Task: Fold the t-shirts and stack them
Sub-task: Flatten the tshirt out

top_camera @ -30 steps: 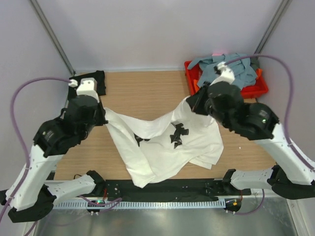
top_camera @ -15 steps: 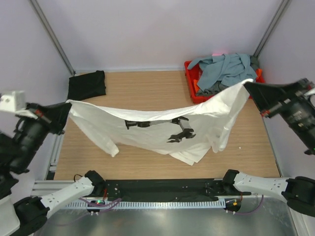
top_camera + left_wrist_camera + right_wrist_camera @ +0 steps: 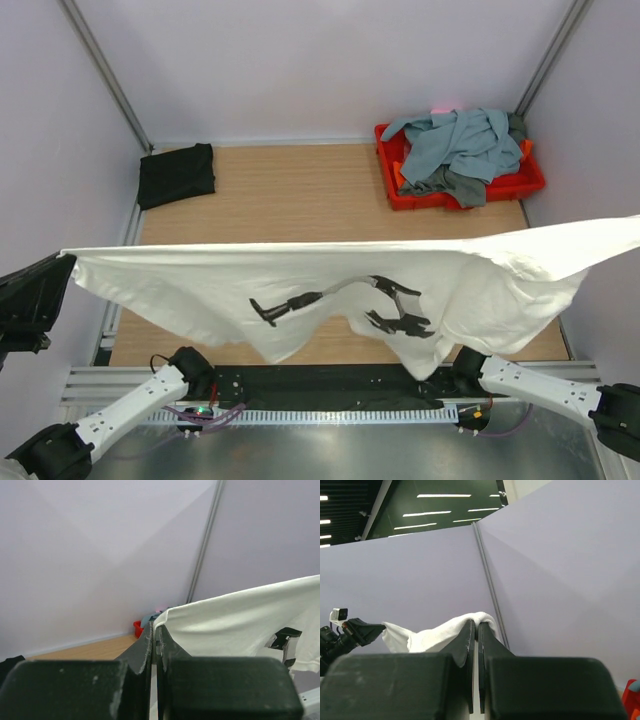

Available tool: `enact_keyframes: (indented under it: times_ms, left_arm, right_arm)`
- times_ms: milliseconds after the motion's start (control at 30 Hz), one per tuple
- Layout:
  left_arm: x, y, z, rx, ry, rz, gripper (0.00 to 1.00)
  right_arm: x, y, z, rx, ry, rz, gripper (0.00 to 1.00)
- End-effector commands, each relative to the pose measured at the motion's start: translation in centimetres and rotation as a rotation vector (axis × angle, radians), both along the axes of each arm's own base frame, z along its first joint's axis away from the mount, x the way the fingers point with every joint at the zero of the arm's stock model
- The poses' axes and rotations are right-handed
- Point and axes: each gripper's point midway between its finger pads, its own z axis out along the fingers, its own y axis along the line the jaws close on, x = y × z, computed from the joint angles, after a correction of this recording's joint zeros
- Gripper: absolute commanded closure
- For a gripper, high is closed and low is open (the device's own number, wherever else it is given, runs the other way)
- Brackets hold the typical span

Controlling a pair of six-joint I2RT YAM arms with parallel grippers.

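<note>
Nearest, across the lower half of the top view, the white t-shirt point(image 3: 300, 275) hangs in the air, stretched between both claws. Its long axis runs left to right across the whole frame. The black print point(image 3: 345, 305) faces up and the loose middle sags toward the near table edge.

The left gripper point(image 3: 155, 635) is pressed together on one end of the cloth at the frame's left edge. The right gripper point(image 3: 475, 627) pinches the other end the same way, out past the right edge of the top view. Each arm holds its own end, so neither is nearer.

The move to come is probably laying the shirt flat. For that, what matters is that it hangs above the bare wood of the table point(image 3: 290, 195), which lies just beyond it.

Farther back, the folded black t-shirt point(image 3: 176, 173) sits at the upper left. At the upper right, the red tray point(image 3: 520, 185) holds the grey-blue t-shirt point(image 3: 455, 140) heaped over a dark grey one point(image 3: 462, 187). Both lie well apart from the hanging cloth, so nothing seems to block a drop onto the middle.
</note>
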Motion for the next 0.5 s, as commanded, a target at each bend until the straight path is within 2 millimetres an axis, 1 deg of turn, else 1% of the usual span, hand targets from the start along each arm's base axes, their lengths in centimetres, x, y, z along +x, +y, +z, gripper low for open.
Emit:
enact_keyframes:
  times_ms: [0,33,67,100,133,167,200,233,267,300,333,367,400,433,467]
  left_arm:
    - [-0.4,0.5,2.0,0.015,-0.078,0.027,1.0]
    - [-0.2,0.3,2.2,0.022,-0.076,0.027,1.0]
    - [0.5,-0.4,2.1,0.043,-0.061,0.026,1.0]
    - [0.9,-0.5,2.2,0.063,-0.058,0.039,1.0]
    - [1.5,-0.6,2.1,0.073,-0.043,0.052,1.0]
    - [3.1,-1.5,1.8,0.106,-0.007,0.074,1.0]
    - [4.7,-1.2,1.0,0.125,0.045,0.143,1.0]
    - [6.0,-1.2,0.4,0.142,0.088,0.19,1.0]
    - [9.1,-2.5,-0.8,0.191,0.174,0.242,1.0]
    - [10.4,-2.5,-2.5,0.251,0.256,0.293,1.0]
    - [11.9,-3.2,-3.7,0.287,0.319,0.322,1.0]
    - [13.6,-4.0,-5.5,0.338,0.382,0.354,1.0]
    - [15.6,-5.3,-7.5,0.403,0.448,0.381,1.0]
    - [16.7,-5.3,-8.7,0.427,0.485,0.438,1.0]
    - [18.2,-6.1,-11.3,0.492,0.533,0.465,1.0]
  right_arm:
    - [2.0,3.2,2.2,-0.059,-0.045,-0.011,0.98]
    - [2.5,4.2,2.3,-0.078,-0.046,-0.006,0.99]
    - [3.3,5.3,2.3,-0.107,-0.041,-0.01,0.99]
    - [4.8,7.3,2.4,-0.139,-0.023,-0.016,0.99]
    - [6.1,8.5,2.4,-0.164,-0.008,-0.036,0.99]
    - [8.1,8.5,2.2,-0.165,0.036,-0.122,0.99]
    - [9.7,9.1,2.0,-0.176,0.063,-0.173,0.99]
    - [12.8,11.3,0.9,-0.228,0.125,-0.241,0.99]
    - [15.1,11.2,-0.1,-0.252,0.187,-0.354,0.99]
    - [17.2,11.9,-1.1,-0.296,0.23,-0.439,0.99]
    - [20.2,14.8,-3.2,-0.389,0.279,-0.494,0.99]
    - [22.2,15.1,-4.9,-0.44,0.336,-0.602,0.99]
    - [24.0,16.6,-6.5,-0.517,0.349,-0.641,0.99]
    - [28.4,18.2,-9.8,-0.604,0.413,-0.697,0.99]
    - [30.6,18.8,-11.8,-0.646,0.46,-0.665,0.99]
